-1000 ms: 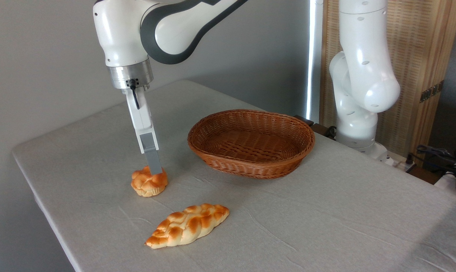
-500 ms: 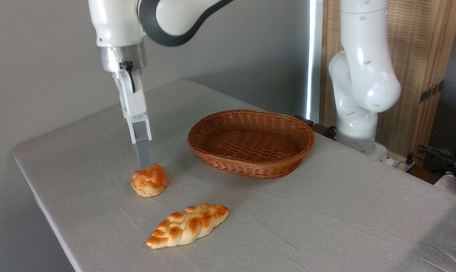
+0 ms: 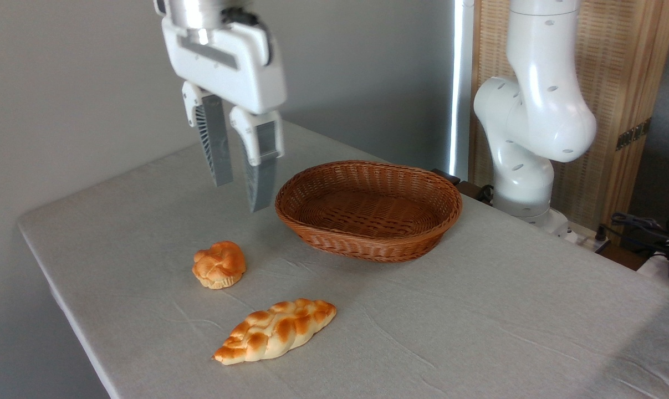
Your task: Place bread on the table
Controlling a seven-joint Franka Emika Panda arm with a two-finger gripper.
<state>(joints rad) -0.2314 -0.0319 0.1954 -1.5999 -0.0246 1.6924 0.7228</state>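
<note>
Since the earlier frames the pincer (image 3: 241, 194) has risen off the bread (image 3: 219, 264) and turned, so both fingers now face the camera; the bread has not shifted.

The bread rests on the bench (image 3: 478, 310), in the near-left part of the cloth, upright on its paler base, free of any contact. The pincer hangs well above it, up and slightly to the right, with its fingers (image 3: 216, 141) apart and nothing between them. The right fingertip comes close to the left rim of the basket in the picture; whether it is over the rim or in front of it cannot be told.

Near and to the right of the bread lies a braided loaf (image 3: 276, 330), flat on the cloth, long axis running from near-left to far-right. A strip of bare cloth separates the two.

Far and to the right of the bread stands a brown wicker basket (image 3: 368, 209), oval, with nothing inside. It is apart from both bread items.

At the far right edge of the bench stands the arm's white base column (image 3: 525, 138). Behind it is a slatted wooden panel (image 3: 617, 83). Dark cables (image 3: 644, 227) lie at the far right, off the bench.

Nothing lies between the pincer and the bread.
</note>
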